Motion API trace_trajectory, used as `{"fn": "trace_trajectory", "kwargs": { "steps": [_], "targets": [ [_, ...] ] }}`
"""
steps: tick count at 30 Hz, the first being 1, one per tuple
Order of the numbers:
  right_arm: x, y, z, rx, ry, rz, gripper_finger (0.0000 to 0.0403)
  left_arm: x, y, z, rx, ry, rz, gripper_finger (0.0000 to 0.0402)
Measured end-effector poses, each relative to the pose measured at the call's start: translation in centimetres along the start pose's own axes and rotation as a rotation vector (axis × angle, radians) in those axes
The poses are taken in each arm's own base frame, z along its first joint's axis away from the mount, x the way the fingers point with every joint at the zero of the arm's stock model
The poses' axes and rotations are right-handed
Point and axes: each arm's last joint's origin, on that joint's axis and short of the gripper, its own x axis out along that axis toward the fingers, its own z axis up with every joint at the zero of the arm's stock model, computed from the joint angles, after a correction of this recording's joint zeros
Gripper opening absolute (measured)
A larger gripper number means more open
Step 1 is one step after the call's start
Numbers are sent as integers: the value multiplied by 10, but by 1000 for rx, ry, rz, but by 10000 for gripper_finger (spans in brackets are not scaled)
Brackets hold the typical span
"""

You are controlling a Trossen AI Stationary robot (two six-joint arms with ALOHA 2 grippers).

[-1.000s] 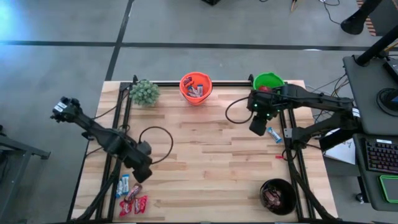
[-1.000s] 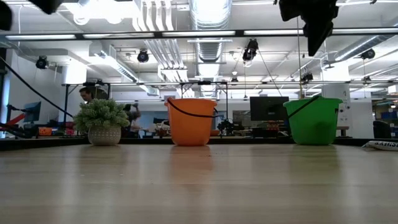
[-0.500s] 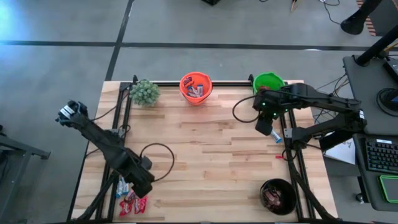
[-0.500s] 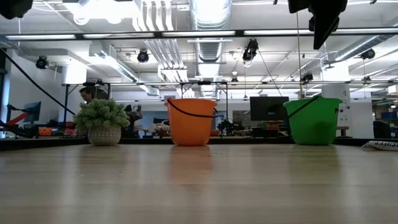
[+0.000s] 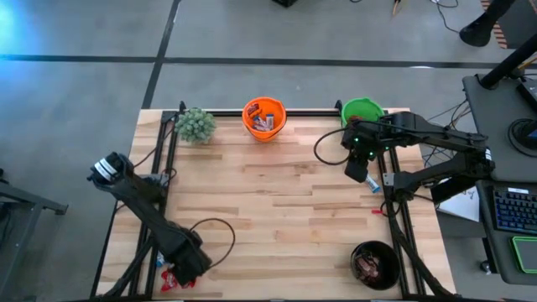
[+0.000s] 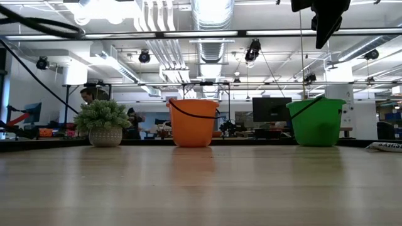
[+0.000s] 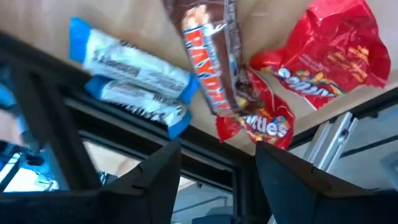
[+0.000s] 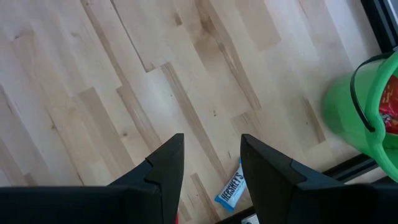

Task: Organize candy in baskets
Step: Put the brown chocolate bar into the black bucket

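A pile of candy (image 5: 172, 275) lies at the table's near left corner: two blue-and-white bars (image 7: 134, 59), a brown bar (image 7: 211, 68) and red packs (image 7: 329, 56). My left gripper (image 7: 217, 152) hangs open just above them, pointing steeply down. My right gripper (image 8: 211, 142) is open, high over the far right of the table, beside the green basket (image 5: 362, 110). A blue-and-white bar (image 8: 231, 191) lies flat on the wood below it. The orange basket (image 5: 264, 117) and the black basket (image 5: 375, 265) hold candy.
A small potted plant (image 5: 195, 125) stands at the far left. Dark frame rails (image 5: 164, 168) run along both side edges, and the left arm's cable loop (image 5: 211, 243) hangs over the near left. The middle of the wooden table (image 5: 277, 210) is bare.
My left gripper has gone toward the table's near edge and down over the candy pile at the near left corner, tipping more steeply downward. My right gripper has shifted a little toward the table's right edge, then kept still.
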Motion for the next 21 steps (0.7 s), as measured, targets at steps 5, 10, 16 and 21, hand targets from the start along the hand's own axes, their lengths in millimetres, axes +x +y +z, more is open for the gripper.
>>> {"fn": "trace_trajectory", "kwargs": {
  "steps": [5,10,16,21],
  "targets": [
    [0,0,0,2,0,0,146,8,-7,5,14,0,6,190],
    [0,0,0,4,0,1,146,13,-8,9,13,-11,14,190],
    [0,0,0,16,0,1,146,21,-5,14,2,-26,31,190],
    [0,0,0,25,0,1,146,29,-5,19,9,-23,4,190]
  ]
}}
